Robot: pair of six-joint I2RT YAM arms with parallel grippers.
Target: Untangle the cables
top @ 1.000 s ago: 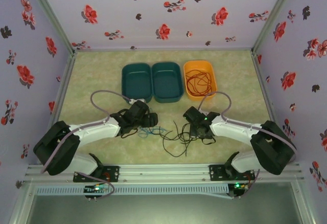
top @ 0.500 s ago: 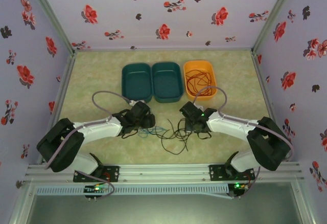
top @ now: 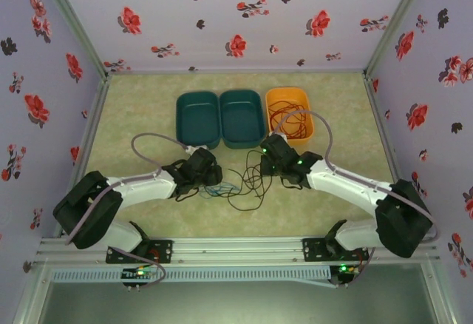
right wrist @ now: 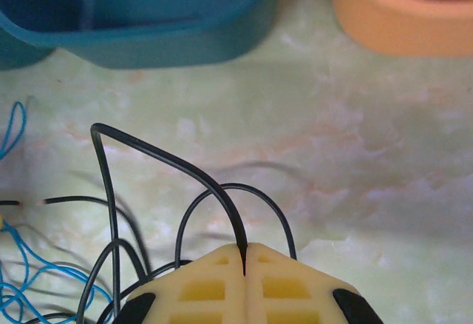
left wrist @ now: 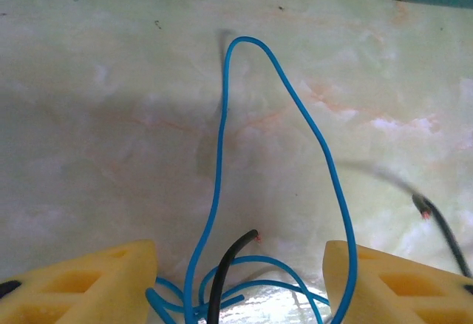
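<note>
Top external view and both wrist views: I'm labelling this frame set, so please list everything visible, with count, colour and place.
teal oval plastic bins: two, teal, side by side at mid-back of the table
orange oval plastic bin: one, orange, right of the teal pair
thin red cables: count unclear, red, coiled in the orange bin
thin black cables: count unclear, black, tangled between the grippers
thin blue cable: count unclear, blue, looped at the left gripper
table: one, pale green marbled
flowered walls: lilac, around the table
left gripper: yellow fingers, open astride the blue loop
right gripper: yellow fingers, shut on a black cable

A teal tray (top: 197, 119) touched another teal tray (top: 242, 117), perhaps joined to it. An orange tray (top: 290, 90) stood just beside them.
</note>
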